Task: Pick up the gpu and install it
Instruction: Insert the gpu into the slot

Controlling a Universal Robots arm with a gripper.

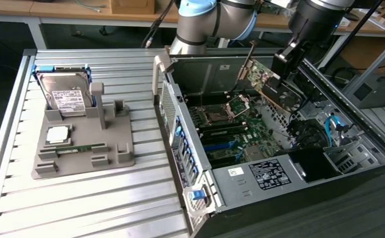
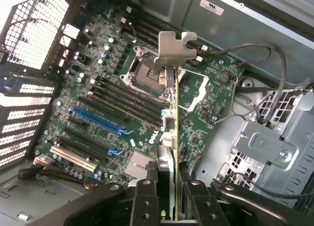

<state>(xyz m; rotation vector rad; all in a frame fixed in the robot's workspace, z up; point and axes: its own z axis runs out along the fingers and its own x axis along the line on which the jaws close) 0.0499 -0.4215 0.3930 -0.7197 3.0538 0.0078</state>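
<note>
We are observing the black two-finger end effector (image 1: 283,62) clenching the thin, flat, brownish-green rectangular gpu (image 1: 269,85) by its upper edge. In the wrist view, the fingers (image 2: 143,202) are pressing on both faces of the gpu (image 2: 173,137), which is appearing edge-on and is running straight out from the end effector (image 2: 169,201) to its silver metal end bracket (image 2: 171,46) at the far end.

The gpu is hanging tilted directly below the end effector, over the open black-and-grey metal computer case (image 1: 199,74) and clear of the green motherboard (image 1: 235,136) that is lying beneath it. We are seeing the square silver processor socket (image 2: 142,76) beneath the bracket end, and the long blue expansion slot (image 2: 98,119) is lying off to one side of the end effector, apart from the gpu.

Well apart from the end effector, toward the exterior view's left, the grey plastic parts holder (image 1: 80,158) is resting on the slatted metal desk (image 1: 80,208). It is carrying the silver hard drive with a white label (image 1: 65,94), which is standing propped up, and the narrow green RAM stick (image 1: 80,148), which is lying flat.
</note>
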